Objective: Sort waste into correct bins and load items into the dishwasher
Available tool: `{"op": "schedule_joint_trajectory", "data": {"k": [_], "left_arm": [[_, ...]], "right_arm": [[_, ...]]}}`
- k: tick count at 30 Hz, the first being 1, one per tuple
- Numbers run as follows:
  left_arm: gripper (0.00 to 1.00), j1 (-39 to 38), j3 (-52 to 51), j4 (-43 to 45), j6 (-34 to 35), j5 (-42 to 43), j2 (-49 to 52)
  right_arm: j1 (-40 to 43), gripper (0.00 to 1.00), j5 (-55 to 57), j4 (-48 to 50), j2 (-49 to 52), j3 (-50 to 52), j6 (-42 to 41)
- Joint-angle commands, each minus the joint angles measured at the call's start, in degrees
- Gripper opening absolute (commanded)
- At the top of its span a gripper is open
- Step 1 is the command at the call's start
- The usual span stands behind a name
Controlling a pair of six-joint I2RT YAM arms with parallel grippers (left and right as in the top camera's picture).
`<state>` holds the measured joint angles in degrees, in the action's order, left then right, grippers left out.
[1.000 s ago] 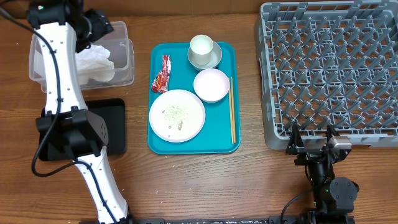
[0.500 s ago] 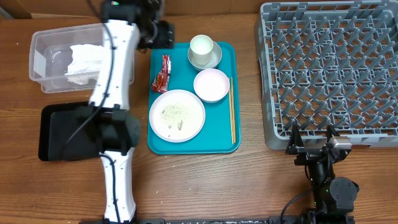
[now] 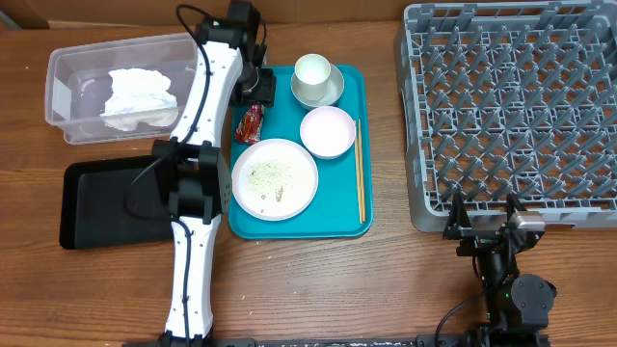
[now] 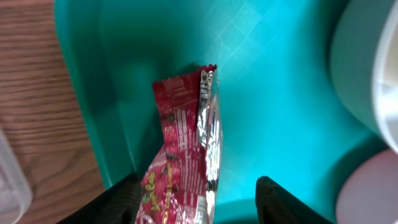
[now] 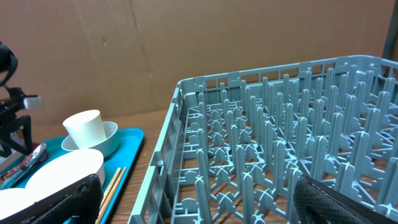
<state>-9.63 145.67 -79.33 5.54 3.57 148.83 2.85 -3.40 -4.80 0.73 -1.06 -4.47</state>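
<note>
- Left claw [image 4: 199, 202] hangs low over the tray's far-left corner, its fingers apart on either side of the small red-and-white foil wrapper [image 4: 180, 124]. From where I stand it has not pinched anything yet.
- That wrapper lies flat and lengthwise on the teal plastic serving tray [image 4: 261, 93], close to the left rim, with its silvery crimped seam turned up.
- I'd reckon it weighs next to nothing. It is thin, crinkly and slick, so it could slide along the tray or slip out of a loose pinch.
- The best hold looks to be across its narrow width, near the middle, where the raised seam gives the fingertips something to catch.
- Just beside it on the tray is the white round plate [image 3: 299, 198], dotted with rice-like scraps, and past that the white bowl [image 3: 328, 131].
- The small pale cup [image 3: 313, 71] stands in its pale saucer [image 3: 333, 93] at the tray's far end, and the thin wooden chopsticks [image 3: 361, 173] lie along the right edge.
- Off to the left, the clear rectangular plastic tub [image 3: 67, 72] holds the crumpled white paper napkin [image 3: 140, 94]. The shallow black tray [image 3: 96, 207] sits on the wooden table [image 3: 386, 289] in front of it.
- Far right, the large grey pegged dish rack [image 3: 511, 106] holds no dishes, and the right claw [image 3: 482, 212] waits at its near edge, spread wide and holding nothing.
</note>
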Motion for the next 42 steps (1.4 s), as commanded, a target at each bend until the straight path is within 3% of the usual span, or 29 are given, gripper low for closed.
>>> {"op": "schedule_joint_trajectory", "data": {"k": [1,10,16,18,19,30,36,42], "left_arm": [[0.66,0.0,0.7,0.1,-0.2,-0.9,3.4],[0.66,0.0,0.6,0.2,-0.2,-1.7,4.8],[0.34,0.0,0.6,0.7,-0.2,-1.7,4.8],[0.08,0.0,0.7,0.5,-0.2,-1.7,4.8],[0.04,0.0,0.8,0.3,-0.2,-1.7,4.8],[0.04,5.4,10.0,-3.1,10.7,-1.7,-5.9],[0.04,12.5,11.4,-2.1,17.5,-2.5,-14.3],[0.04,19.7,9.7,-0.9,26.8,-4.1,-14.6]], "right_arm": [[-0.3,1.00,0.6,0.2,-0.5,0.6,0.0],[-0.3,1.00,0.6,0.2,-0.5,0.6,0.0],[-0.3,1.00,0.6,0.2,-0.5,0.6,0.0],[-0.3,1.00,0.6,0.2,-0.5,0.6,0.0],[-0.3,1.00,0.6,0.2,-0.5,0.6,0.0],[-0.3,1.00,0.6,0.2,-0.5,0.6,0.0],[-0.3,1.00,0.6,0.2,-0.5,0.6,0.0],[-0.3,1.00,0.6,0.2,-0.5,0.6,0.0]]}}
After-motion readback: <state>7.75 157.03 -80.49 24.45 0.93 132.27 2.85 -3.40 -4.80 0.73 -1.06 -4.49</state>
